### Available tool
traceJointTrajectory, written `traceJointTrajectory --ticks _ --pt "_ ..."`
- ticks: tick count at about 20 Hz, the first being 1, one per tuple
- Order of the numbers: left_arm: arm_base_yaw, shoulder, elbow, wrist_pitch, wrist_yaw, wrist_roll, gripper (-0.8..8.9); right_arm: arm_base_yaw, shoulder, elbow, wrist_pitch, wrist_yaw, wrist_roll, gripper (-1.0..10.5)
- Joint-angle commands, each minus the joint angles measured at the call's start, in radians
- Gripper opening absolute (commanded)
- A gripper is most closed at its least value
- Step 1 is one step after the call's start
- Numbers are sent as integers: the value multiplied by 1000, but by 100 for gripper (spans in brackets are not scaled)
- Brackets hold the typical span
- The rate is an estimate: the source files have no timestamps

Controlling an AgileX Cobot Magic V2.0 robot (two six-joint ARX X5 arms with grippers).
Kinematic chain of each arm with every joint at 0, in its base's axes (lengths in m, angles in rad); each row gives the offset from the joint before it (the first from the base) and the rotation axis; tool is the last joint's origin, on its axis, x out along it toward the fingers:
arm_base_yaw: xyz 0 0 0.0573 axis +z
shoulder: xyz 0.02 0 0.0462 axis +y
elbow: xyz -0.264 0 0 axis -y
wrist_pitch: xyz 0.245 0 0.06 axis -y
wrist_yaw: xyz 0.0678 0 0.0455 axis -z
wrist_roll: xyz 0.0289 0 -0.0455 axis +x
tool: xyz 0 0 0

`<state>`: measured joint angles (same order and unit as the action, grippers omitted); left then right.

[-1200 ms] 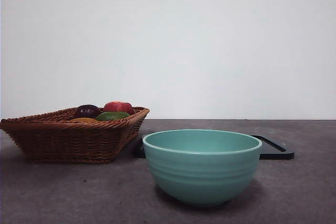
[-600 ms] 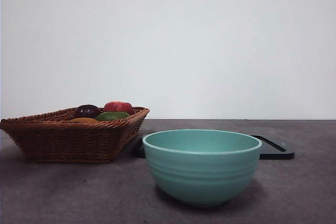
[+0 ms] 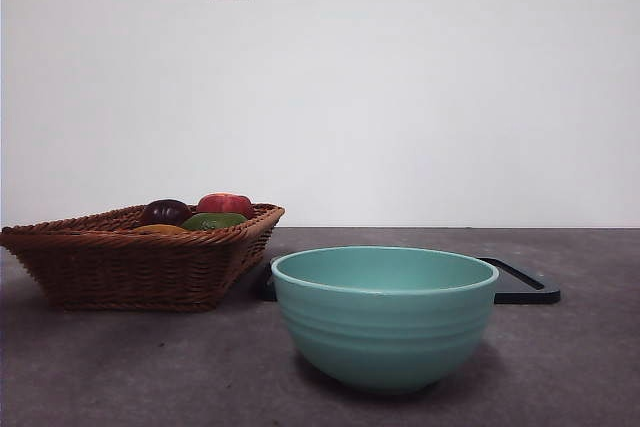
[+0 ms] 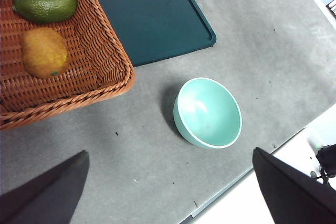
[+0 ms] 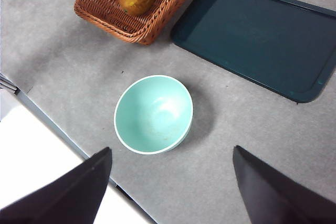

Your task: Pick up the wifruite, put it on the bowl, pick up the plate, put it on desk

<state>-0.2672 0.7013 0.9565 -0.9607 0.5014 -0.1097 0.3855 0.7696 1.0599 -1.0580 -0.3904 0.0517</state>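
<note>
Both grippers, left gripper (image 4: pixel 168 192) and right gripper (image 5: pixel 170 192), hang high with jaws spread wide, empty. Nothing has shifted over the last second: the wifruite (image 4: pixel 44 52) sits untouched in the basket (image 4: pixel 89 85), the bowl (image 3: pixel 385 317) empty on the surface (image 3: pixel 580 367).

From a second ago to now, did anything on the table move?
No, nothing visibly moved. The wifruite is in the wicker basket as before, the teal bowl is empty, and the dark tray lies behind it. The left gripper and right gripper hang open above the desk.
</note>
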Motion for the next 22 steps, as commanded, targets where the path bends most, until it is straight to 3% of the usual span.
traceJointTrajectory --ticks 1,7,15,22 --pt "-5 14 23 13 3 14 498 5 7 18 6 -3 -6 370" --pt "-5 148 89 66 -90 12 498 5 7 18 9 -3 -6 370" --pt "-35 535 358 93 -223 73 496 5 7 18 9 -3 -7 370" --pt "-57 808 421 129 -298 108 495 5 7 18 8 -3 -7 370"
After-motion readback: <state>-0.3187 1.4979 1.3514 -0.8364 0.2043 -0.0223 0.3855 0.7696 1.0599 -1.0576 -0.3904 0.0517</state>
